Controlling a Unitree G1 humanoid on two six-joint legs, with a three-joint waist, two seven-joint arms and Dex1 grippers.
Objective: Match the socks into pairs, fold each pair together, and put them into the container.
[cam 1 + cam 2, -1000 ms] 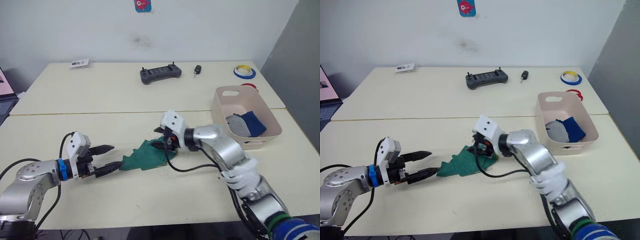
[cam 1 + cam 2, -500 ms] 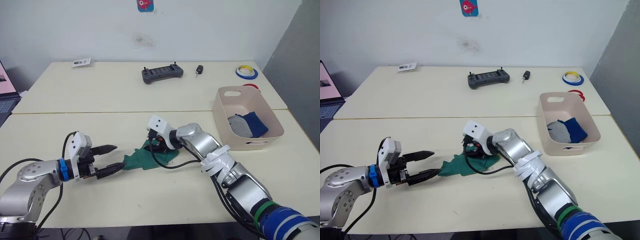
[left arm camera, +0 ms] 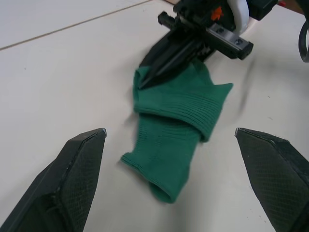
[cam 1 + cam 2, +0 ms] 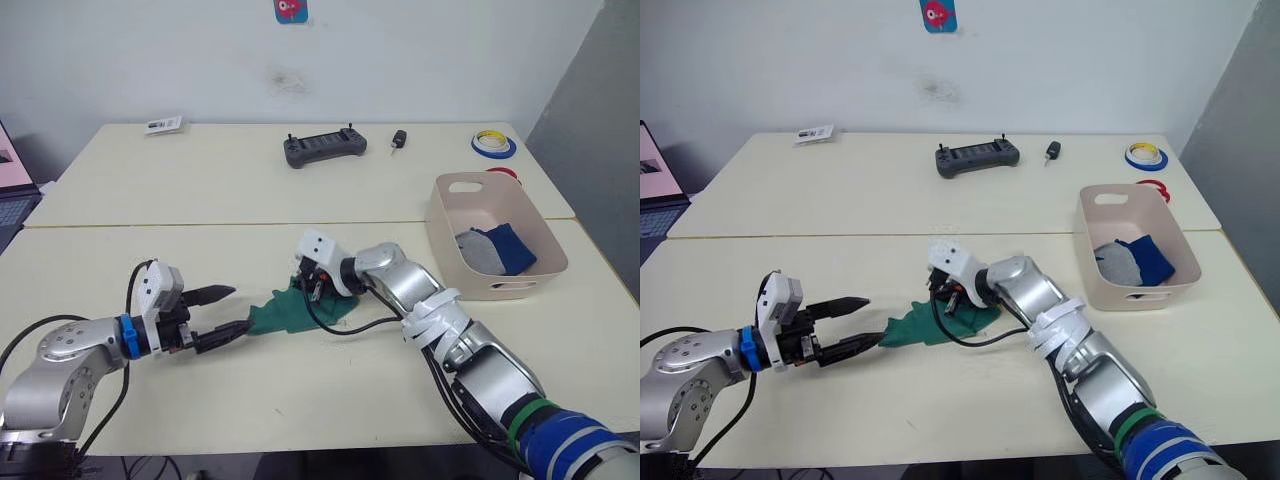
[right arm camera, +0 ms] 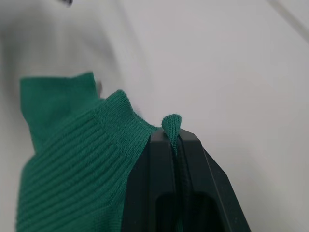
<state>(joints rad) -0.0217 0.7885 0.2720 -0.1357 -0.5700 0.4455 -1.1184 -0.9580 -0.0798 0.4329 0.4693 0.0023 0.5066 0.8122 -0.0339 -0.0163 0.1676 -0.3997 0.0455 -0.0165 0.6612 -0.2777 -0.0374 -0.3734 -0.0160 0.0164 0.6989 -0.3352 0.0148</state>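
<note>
Green socks [image 4: 292, 313]: centre of the frame, flat on the tabletop [image 4: 330, 380], overlapped, not yet folded.
Right gripper [image 3: 159, 67]: fingers clenched on a pinch of green cuff at the far edge of the pair.
Left gripper [image 4: 225, 312]: lower left of the frame, fingers spread, just short of the socks' left tip, grasping nothing.
Container [image 4: 445, 190]: right of the frame, well apart; holds a grey bundle [image 4: 473, 250] and a blue bundle [image 4: 508, 246].
Progress: judged two pairs stowed; green pair left to fold and stow.
</note>
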